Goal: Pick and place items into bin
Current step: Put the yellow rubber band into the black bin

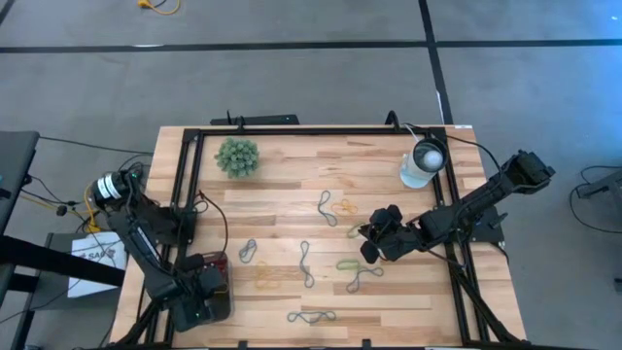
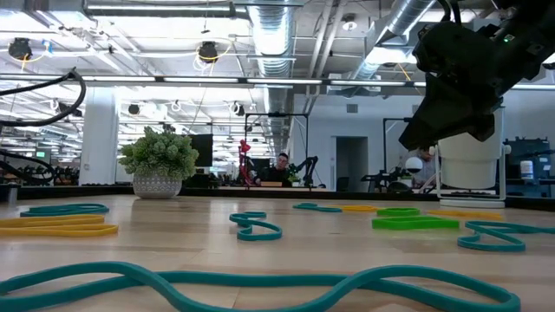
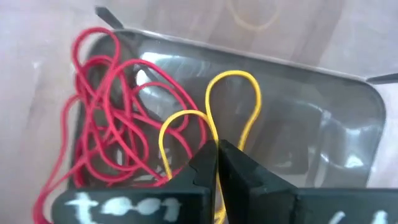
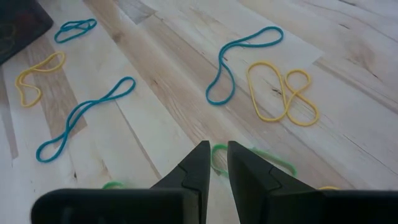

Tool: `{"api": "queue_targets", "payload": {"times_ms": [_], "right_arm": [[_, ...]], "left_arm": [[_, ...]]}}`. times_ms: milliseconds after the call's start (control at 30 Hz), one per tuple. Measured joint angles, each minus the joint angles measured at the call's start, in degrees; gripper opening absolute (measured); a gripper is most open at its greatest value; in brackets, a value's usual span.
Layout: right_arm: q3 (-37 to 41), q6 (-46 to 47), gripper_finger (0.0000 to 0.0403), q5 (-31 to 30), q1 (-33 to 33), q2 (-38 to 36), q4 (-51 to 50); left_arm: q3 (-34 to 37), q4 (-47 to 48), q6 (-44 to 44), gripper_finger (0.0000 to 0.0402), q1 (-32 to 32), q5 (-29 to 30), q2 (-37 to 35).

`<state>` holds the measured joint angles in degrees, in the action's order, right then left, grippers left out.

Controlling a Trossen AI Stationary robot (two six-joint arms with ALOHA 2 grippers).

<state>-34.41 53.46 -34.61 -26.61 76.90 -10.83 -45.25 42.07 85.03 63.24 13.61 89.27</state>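
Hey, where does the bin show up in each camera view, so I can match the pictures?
High view: the bin sits at the table's front left corner, under the left gripper.
Low view: not in it.
Left wrist view: the bin fills the picture, with red bands and a yellow band the shut left gripper holds.
Right wrist view: only a dark corner.
Shared landmark: the light wooden table.

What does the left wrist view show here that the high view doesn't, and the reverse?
Left wrist only: the left pincer shut on a yellow band over the bin, red bands piled inside. High only: the right pincer above loose bands, the plant ball. Both: the bin and wooden table.
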Motion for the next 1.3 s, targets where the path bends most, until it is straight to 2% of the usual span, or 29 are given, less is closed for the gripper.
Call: {"api": "queue_targets", "payload": {"times_ms": [200,333,633,800,867,967,1300], "right_arm": [[0.0,0.0,0.0051,0.0,0.0,0.0,0.0],[0.0,0.0,0.0051,0.0,0.0,0.0,0.0],[0.0,-0.1,0.0051,0.0,0.1,0.0,0.0],[0.0,-1.1,0.0051,0.0,0.1,0.0,0.1],[0.0,-1.2,0.0051,0.0,0.1,0.0,0.1],[0.0,-1.5,0.0051,0.0,0.1,0.0,0.1],[0.0,-1.5,0.0051,0.0,0.1,0.0,0.2]], "left_arm": [[0.0,-1.1,0.1,0.0000,-0.1,-1.2,0.0],[0.0,-2.8,-1.2,0.0000,0.0,-5.0,0.0],[0.0,-5.4,-3.0,0.0000,0.4,-3.5,-0.5],[0.0,-5.6,-3.1,0.0000,0.4,-7.7,-0.5],[0.0,-5.5,-3.1,0.0000,0.4,-6.9,-0.5],[0.0,-5.2,-3.0,0.0000,0.3,-2.7,-0.5],[0.0,-4.5,-2.2,0.0005,-0.7,-6.0,-0.5]]}}
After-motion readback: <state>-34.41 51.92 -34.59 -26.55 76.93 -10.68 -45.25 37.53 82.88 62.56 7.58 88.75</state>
